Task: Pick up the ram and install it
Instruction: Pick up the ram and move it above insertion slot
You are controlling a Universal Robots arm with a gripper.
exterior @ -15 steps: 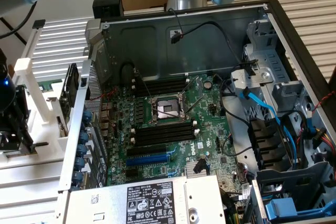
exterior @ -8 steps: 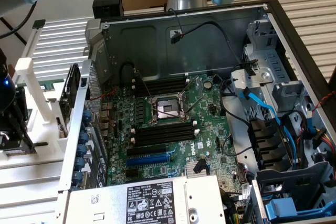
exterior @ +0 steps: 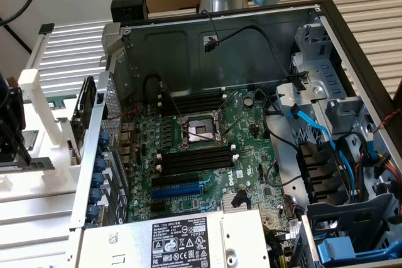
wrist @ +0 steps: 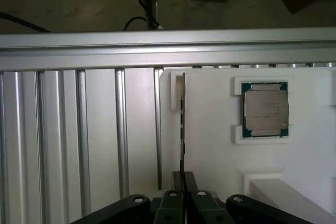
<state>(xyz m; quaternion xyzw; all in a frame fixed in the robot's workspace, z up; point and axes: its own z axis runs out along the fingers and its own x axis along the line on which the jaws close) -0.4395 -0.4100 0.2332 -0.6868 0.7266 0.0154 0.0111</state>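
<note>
The ram (wrist: 182,124) shows edge-on as a thin dark strip, standing upright in a slot of the white holder (wrist: 210,145). My gripper (wrist: 183,176) sits over one end of the stick, its two black fingers pressed together on the stick's edge. In the exterior view the gripper (exterior: 14,133) is at the far left over the white holder (exterior: 44,108), well away from the open computer case. The ram's end shows there as a dark strip below the gripper. The motherboard's black memory slots (exterior: 195,158) lie on both sides of the processor socket (exterior: 198,131).
A square silver-grey chip (wrist: 265,109) rests in a recess of the holder beside the ram. Ribbed aluminium rails (wrist: 79,135) flank the holder. The case wall (exterior: 94,155), blue cables (exterior: 317,133) and a power supply (exterior: 182,240) crowd the motherboard.
</note>
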